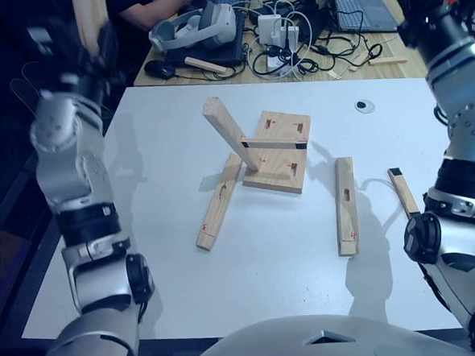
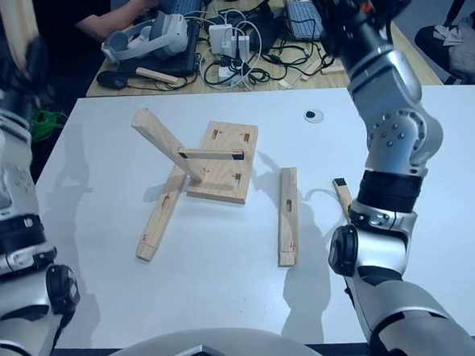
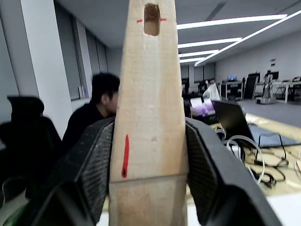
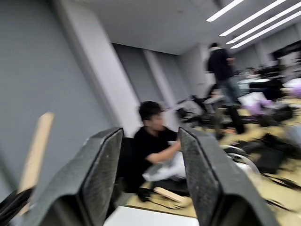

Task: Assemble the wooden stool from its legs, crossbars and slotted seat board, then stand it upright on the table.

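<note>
My left gripper (image 3: 150,129) is raised high at the far left, shut on a wooden leg (image 3: 149,94) that points upward and has a slot near its top. The slotted seat board (image 1: 281,171) lies flat mid-table. A second leg (image 1: 228,128) leans up out of it, and a crossbar (image 1: 272,143) with dark ends sticks out from that leg, above the board. Two more legs lie flat: one (image 1: 217,202) left of the board, one (image 1: 346,206) to its right. A short crossbar (image 1: 402,192) lies further right, near my right arm. My right gripper (image 4: 150,141) is held high at the far right, open and holding nothing.
A small dark round disc (image 1: 365,105) sits on the white table (image 1: 268,281) at the back right. Beyond the table's far edge is a cluttered desk with a headset (image 1: 192,27), laptops, cables and loose wooden pieces (image 1: 206,65). The near edge of the table is bare.
</note>
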You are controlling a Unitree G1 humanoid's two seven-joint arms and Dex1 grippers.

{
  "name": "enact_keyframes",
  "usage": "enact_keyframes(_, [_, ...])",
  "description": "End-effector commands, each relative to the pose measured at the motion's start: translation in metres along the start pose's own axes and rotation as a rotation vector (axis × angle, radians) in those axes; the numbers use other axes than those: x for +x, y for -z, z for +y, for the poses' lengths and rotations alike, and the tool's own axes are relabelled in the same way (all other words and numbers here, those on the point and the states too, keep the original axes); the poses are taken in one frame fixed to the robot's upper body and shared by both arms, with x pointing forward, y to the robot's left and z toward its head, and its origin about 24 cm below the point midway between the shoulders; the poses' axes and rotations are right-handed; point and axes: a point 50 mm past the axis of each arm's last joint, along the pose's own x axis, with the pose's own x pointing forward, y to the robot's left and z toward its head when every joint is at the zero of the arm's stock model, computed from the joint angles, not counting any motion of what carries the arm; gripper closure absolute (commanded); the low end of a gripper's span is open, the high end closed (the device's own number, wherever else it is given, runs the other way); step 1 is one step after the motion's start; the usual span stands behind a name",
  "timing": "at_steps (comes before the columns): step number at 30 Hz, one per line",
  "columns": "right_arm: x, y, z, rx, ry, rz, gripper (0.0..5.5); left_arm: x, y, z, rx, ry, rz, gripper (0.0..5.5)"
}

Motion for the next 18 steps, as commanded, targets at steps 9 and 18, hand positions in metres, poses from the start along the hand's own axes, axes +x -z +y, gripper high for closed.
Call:
enact_keyframes(9, [0.017, -0.008, 0.075, 0.213, -0.401, 0.016, 1.36, -0.014, -0.025, -0.109, 0.112, 0.633, -0.281, 3.45])
enact_keyframes(18, [0.018, -0.022, 0.078, 0.252, -0.390, -0.020, 0.80, -0.028, -0.018, -0.119, 0.230, 0.741, -0.311, 3.45])
